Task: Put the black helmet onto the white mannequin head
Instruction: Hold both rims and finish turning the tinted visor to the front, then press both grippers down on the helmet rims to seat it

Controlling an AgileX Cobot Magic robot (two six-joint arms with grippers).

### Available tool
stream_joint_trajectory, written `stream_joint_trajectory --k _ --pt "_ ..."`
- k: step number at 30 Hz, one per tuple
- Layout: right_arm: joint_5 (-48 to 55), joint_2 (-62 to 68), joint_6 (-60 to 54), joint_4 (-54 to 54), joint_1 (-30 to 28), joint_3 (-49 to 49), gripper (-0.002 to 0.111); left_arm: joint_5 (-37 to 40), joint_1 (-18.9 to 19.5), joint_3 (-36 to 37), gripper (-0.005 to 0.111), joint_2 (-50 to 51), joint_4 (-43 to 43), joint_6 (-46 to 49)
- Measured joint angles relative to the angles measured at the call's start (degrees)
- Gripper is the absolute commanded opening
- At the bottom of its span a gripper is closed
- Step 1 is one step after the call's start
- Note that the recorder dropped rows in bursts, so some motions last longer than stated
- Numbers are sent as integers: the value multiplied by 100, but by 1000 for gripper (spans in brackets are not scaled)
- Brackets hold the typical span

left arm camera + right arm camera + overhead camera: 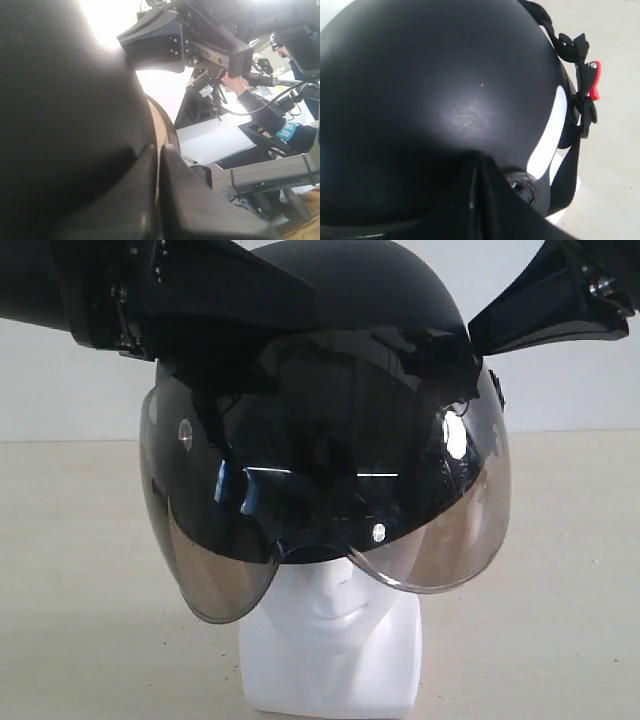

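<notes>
Now: the helmet (370, 280) sits over the head (335, 640), centre of the exterior frame. The shell covers the upper part of the head. Nose, lips and neck block show below the rim, at bottom centre. The head stands upright on the table (80, 590).

The visor (450, 530) hangs in front of the face, tilted. Its lower edge drops further at the lower left of the frame than at the right. It has a smoky tint with reflections across it.

My left gripper (295, 290) enters from the upper left of the frame, tip lying on the shell near the top. In the wrist view my fingers (200, 210) are drawn together, one flank against the dark shell. A brown visor edge runs just by the tips; I cannot tell whether that edge is pinched.

My right gripper (490, 330) enters from the upper right, tip touching the shell above the visor's side. Its wrist view shows the fingers closed into a single wedge resting on the shell, just beside a round pivot (520, 187).

A strap (567, 175) hangs off the helmet's side, with a red buckle (595, 80) near it.

The left wrist view also catches a person (280, 125) among equipment in the background.
</notes>
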Motion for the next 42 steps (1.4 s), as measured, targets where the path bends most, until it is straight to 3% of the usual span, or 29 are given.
stream_joint_trajectory --k 17,28,37,42 --pt "48 -527 58 -80 12 28 0 -326 -13 -158 4 -546 864 -336" --pt "-131 -697 -392 1147 223 28 0 -498 -13 -147 4 -978 1487 -654" --pt "-191 -673 -173 377 953 28 0 -482 -13 61 4 -978 1803 -884" --pt "-185 -673 142 -135 1083 28 0 -458 -13 157 4 -978 1867 -937"
